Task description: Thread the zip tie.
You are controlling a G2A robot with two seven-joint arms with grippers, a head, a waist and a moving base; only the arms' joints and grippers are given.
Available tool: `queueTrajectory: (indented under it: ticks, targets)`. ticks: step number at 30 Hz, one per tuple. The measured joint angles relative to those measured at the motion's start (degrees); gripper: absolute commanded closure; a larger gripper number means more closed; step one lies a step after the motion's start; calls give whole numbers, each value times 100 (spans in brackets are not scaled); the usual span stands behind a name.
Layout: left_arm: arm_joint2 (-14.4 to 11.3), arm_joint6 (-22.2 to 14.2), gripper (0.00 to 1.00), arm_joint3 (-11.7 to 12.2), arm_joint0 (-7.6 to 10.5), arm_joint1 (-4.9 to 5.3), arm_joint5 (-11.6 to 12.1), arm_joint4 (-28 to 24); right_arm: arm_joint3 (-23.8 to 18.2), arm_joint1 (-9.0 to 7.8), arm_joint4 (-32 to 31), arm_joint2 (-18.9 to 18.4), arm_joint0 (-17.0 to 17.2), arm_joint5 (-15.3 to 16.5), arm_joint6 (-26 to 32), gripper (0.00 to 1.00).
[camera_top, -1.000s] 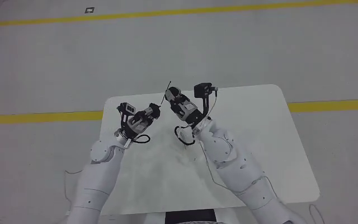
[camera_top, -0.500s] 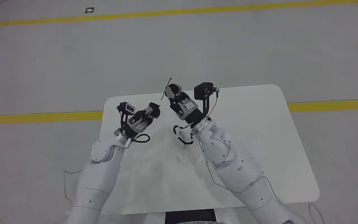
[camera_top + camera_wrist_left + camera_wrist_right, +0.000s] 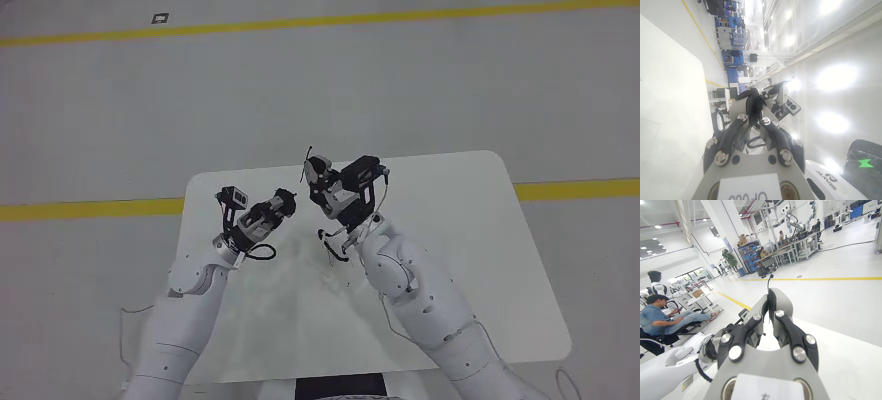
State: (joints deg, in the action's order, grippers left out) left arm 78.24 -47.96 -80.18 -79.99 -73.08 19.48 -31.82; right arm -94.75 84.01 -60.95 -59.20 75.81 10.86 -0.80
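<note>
In right gripper (image 3: 769,294), apparently, zip tie (image 3: 769,283)

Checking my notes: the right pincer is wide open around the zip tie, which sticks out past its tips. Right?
Not quite: the right pincer is shut on the zip tie, not wide open, as the right wrist view shows. The tie does stick out.

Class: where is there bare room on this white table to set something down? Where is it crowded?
Bare: right half of the white table, beyond the right arm. Crowded: far left, around the left gripper, right gripper and thin black zip tie.
</note>
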Motion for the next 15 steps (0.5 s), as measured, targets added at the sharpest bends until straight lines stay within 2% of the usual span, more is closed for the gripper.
queueTrajectory:
  ticks: [11, 15]
  targets:
    - [10, 4, 100, -18, 14, -1, 0, 59, -17, -13, -92, -10, -5, 56, 25, 100]
    - [10, 4, 100, -18, 14, -1, 0, 59, -89, -41, -339, -6, 50, 78, 107, 100]
